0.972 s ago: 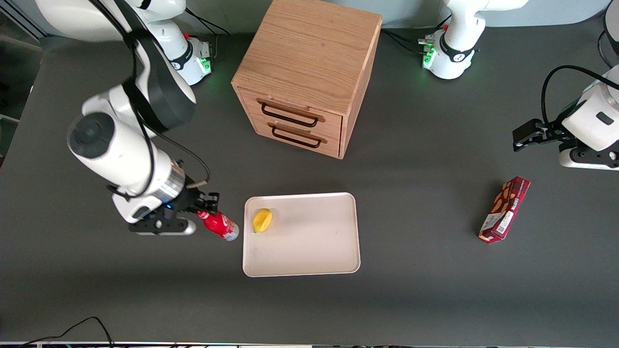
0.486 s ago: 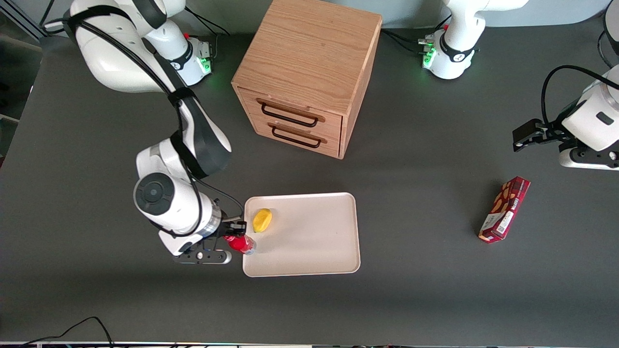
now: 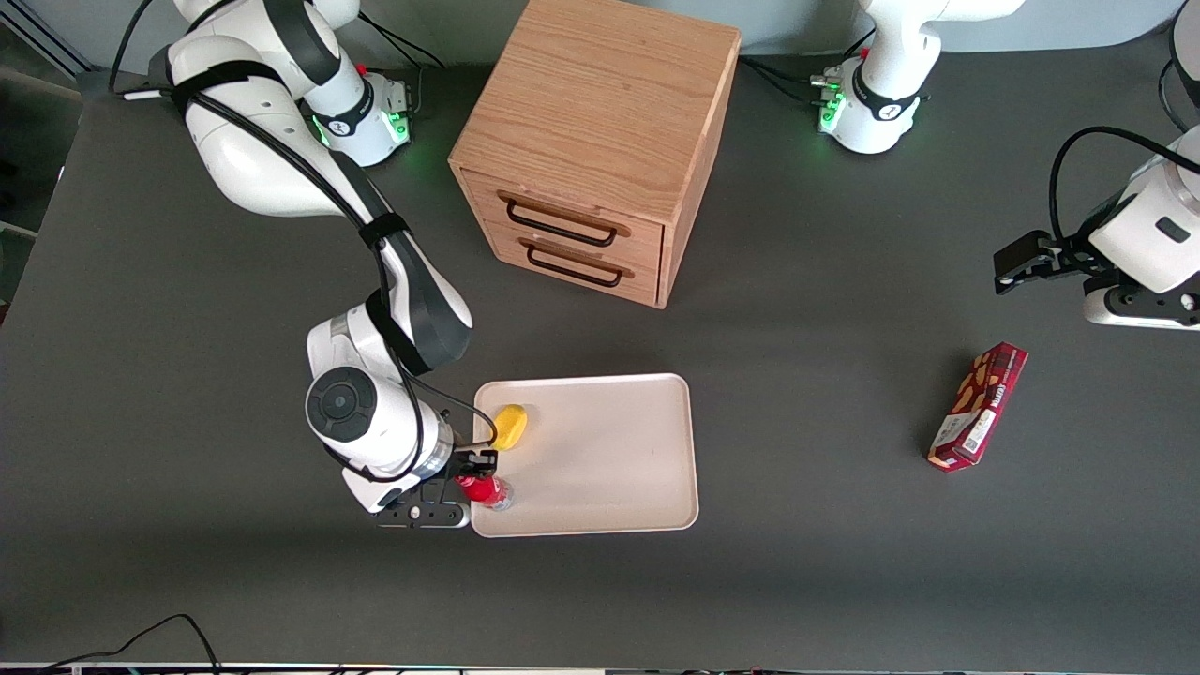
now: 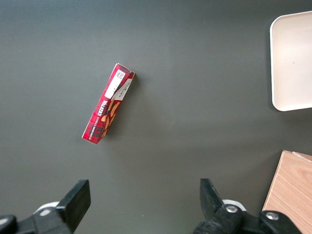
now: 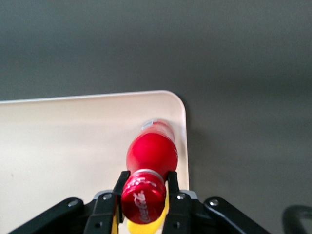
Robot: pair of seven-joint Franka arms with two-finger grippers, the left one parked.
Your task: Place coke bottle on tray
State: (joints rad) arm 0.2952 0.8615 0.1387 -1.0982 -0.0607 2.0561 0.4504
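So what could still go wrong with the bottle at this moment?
The gripper is shut on the small red coke bottle by its neck, over a corner of the flat cream-white tray.
1. Released here, it may tip or roll over the low rim.
2. Moved inward, it might bump the yellow object nearby.

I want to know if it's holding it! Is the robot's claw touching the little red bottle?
Touching. In the right wrist view, the gripper presses both fingers against the coke bottle neck, over the tray.
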